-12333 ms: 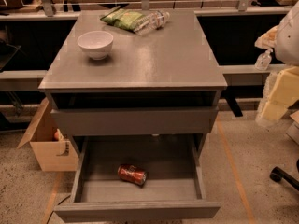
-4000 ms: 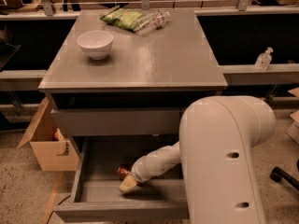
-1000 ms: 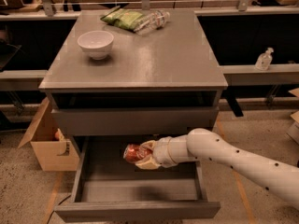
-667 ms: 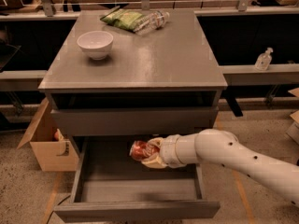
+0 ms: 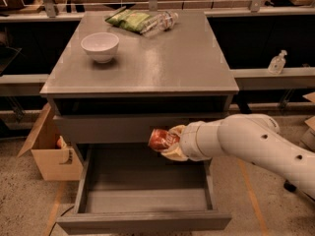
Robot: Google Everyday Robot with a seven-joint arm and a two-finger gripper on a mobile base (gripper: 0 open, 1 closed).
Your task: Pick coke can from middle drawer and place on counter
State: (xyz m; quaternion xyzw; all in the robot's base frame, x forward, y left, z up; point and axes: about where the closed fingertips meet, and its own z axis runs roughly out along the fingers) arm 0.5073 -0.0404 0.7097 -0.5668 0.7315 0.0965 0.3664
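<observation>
— What am I looking at, biggest thing first?

— The grey desk [image 5: 162, 65], its flat top wide and a bit glossy. Below it the middle drawer [image 5: 142, 181] stands pulled out, with nothing resting on its floor.

— And the robot?

— A thick white arm [image 5: 256, 141] reaches in from the right, across the front of the cabinet. A cardboard box [image 5: 51, 156] sits on the floor to the left.

— Anything on top?

— A white bowl [image 5: 100, 46] near the left side. At the back edge lie a green snack bag [image 5: 129, 19] and, just beside it, a clear bottle [image 5: 160, 21].

— Where's the coke can?

— The coke can [image 5: 158, 139] is in the air over the open drawer, lying sideways, level with the closed panel above and below the desk top.

— Held?

— Yes, the hand [image 5: 172, 142] is clamped around it, pale fingers above and below.
</observation>
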